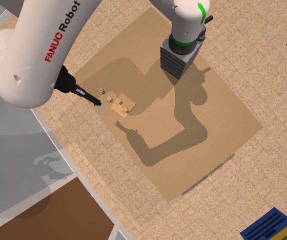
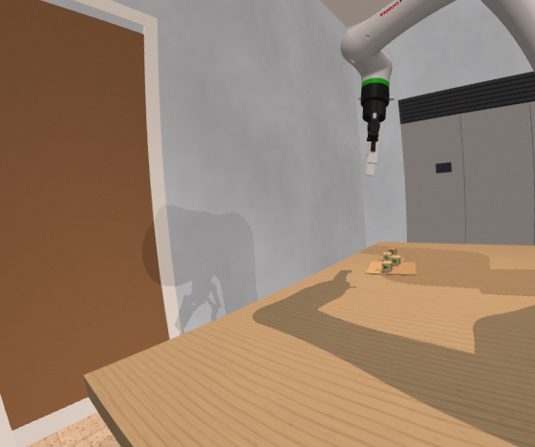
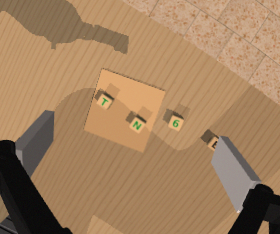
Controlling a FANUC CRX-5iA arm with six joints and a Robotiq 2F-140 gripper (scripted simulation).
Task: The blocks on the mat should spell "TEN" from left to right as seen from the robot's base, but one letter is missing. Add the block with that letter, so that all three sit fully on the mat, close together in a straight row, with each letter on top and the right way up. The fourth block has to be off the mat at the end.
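Note:
A small light-orange mat (image 3: 126, 109) lies on the wooden table. On it sit a block with a green T (image 3: 104, 101) and a block with a green N (image 3: 136, 123), with a gap between them. Off the mat stand a block marked 6 (image 3: 175, 121) and a fourth block (image 3: 212, 140), which my right finger partly hides so its letter is unclear. My gripper (image 3: 136, 138) (image 2: 371, 163) is open and empty, high above the blocks. In the top view the mat (image 1: 123, 105) and gripper tip (image 1: 99, 104) lie near the table's edge.
The arm's dark grey base pedestal (image 1: 177, 61) stands at the table's far side. The table edge runs close behind the off-mat blocks (image 1: 104, 94). A wall with a brown door (image 2: 60, 202) and grey cabinets (image 2: 470, 178) surround the table.

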